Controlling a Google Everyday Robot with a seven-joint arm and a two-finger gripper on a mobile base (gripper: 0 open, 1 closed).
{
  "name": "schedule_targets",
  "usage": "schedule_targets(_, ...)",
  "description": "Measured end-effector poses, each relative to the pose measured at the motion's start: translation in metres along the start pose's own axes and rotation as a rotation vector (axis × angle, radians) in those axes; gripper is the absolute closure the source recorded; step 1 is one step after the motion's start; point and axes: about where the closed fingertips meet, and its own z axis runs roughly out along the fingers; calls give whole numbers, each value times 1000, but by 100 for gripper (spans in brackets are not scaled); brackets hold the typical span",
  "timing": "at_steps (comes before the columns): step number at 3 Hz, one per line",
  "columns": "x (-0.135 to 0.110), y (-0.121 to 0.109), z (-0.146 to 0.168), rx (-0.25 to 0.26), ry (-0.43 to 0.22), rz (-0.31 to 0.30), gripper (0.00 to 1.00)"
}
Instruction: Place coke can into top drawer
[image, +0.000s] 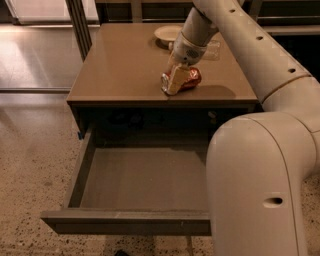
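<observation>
The claw is down on the tabletop, right at the coke can; its pale tip covers the middle of the can, but I cannot tell if it is already clamped on the can or only set over it.

The biggest thing in view is the robot's own pale arm, which fills the right side and reaches up and over to the claw. Below the tabletop, the top drawer is pulled out wide, and the part of its grey floor that shows is bare. At the far edge of the tabletop stands a light plate, well apart from the can. The can lies on its side near the front edge, above the drawer, with the silver end to the left.

I judge the step in hand is the grasp. The next move calls for a firm hold, then a lift clear of the front edge, then a lowering toward the drawer floor. The dented, round can may roll or slip if the hold is weak.
</observation>
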Motion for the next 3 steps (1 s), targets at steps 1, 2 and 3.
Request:
schedule_targets(1, 0, 0, 0, 0, 0, 0, 73)
schedule_targets(2, 0, 0, 0, 0, 0, 0, 97)
schedule_targets(3, 0, 0, 0, 0, 0, 0, 100)
